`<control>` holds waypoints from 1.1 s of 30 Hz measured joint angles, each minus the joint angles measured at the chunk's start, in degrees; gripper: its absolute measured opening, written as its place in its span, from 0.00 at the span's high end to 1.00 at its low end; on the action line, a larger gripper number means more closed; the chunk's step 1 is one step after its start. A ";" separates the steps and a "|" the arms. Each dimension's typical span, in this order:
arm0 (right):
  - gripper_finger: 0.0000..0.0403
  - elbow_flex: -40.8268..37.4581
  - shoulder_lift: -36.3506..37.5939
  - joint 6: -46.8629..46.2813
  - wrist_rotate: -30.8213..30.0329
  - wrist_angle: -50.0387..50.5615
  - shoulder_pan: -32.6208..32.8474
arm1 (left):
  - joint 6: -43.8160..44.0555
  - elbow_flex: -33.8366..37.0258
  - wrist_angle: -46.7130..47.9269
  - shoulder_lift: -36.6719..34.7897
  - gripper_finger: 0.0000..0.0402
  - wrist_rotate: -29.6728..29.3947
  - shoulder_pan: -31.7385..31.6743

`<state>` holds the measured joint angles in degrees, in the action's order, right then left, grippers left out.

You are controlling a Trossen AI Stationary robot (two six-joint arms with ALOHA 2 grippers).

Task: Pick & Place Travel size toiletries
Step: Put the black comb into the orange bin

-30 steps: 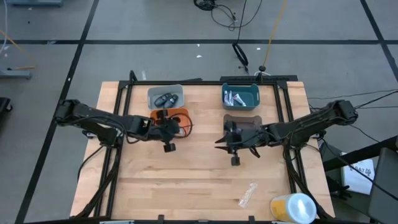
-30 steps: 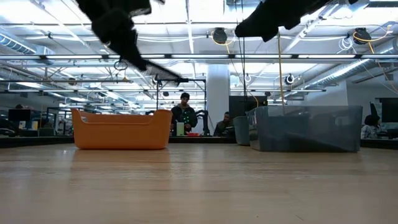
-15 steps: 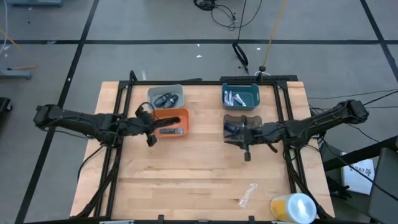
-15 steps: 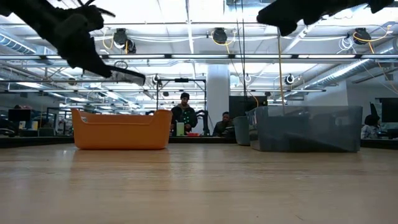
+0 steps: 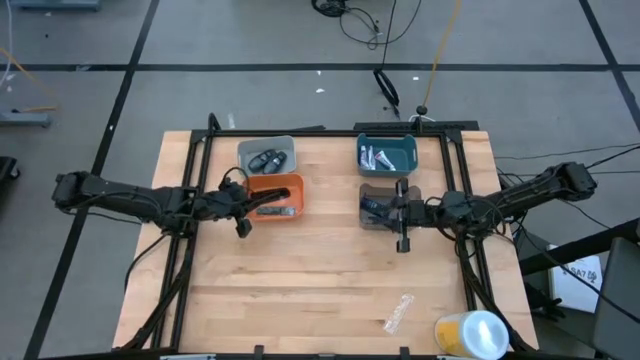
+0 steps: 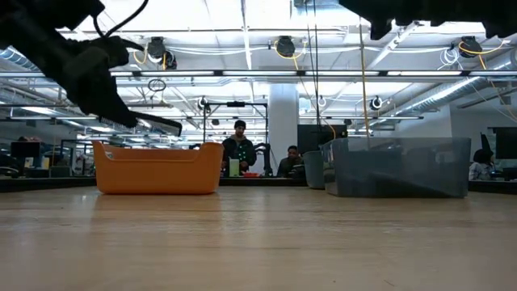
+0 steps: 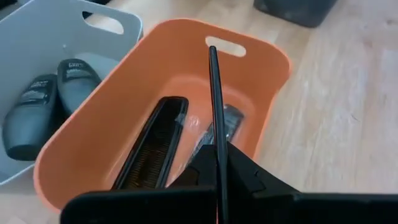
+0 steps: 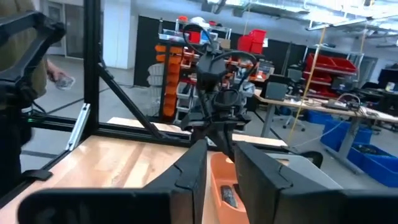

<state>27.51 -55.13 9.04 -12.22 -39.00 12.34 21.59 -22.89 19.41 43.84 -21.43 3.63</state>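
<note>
My left gripper (image 5: 247, 204) is at the left rim of the orange bin (image 5: 290, 185) and is shut on a thin black stick-shaped piece (image 7: 215, 112). The piece reaches out over the bin, where a second black stick-shaped piece (image 7: 152, 149) lies. My right gripper (image 5: 397, 212) hovers over the dark clear bin (image 5: 380, 190) that holds dark blue tubes (image 5: 372, 209). Its fingers (image 8: 193, 165) stand a narrow gap apart and hold nothing. Dark grey oval pieces (image 5: 266, 160) lie in the grey bin (image 5: 285, 145). Silvery-white tubes (image 5: 376, 157) lie in the teal bin (image 5: 405, 145). My left gripper pinches the thin black stick-shaped piece between its two fingers near one end (image 7: 219, 163). The fingers come from the table's left, and the piece lies along them and sticks out ahead. It is lifted clear above the orange bin, and its free end (image 6: 174, 126) tilts slightly down.
A clear crinkled wrapper (image 5: 398, 312) and a big yellow-and-white cylinder (image 5: 470, 333) lie at the near right corner. The middle and near left of the wooden table (image 5: 280, 290) are bare. People (image 6: 240, 149) show in the room beyond the table.
My left gripper has gone toward the table's left edge and down a little with the black stick-shaped piece, from over the orange bin's middle to its left rim. My right gripper has drawn back toward the table's right edge, and its fingers have stayed a narrow gap apart.
</note>
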 joint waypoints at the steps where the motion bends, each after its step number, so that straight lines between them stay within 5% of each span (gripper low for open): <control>1: 0.82 -0.12 0.01 -0.33 0.02 0.05 -0.26 | -0.01 0.66 -1.03 -0.08 1.00 0.34 -0.32; 19: 0.82 -0.14 -0.03 -2.19 0.21 1.06 -1.12 | -4.83 3.63 -6.60 0.18 1.00 7.36 -9.02; 33: 0.82 -0.14 -0.03 -2.17 0.23 1.72 -1.12 | -4.90 3.64 -12.19 8.20 0.94 12.05 -13.10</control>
<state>27.38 -55.16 6.87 -12.00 -37.27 11.22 16.69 -19.25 7.22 52.04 -9.38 -9.47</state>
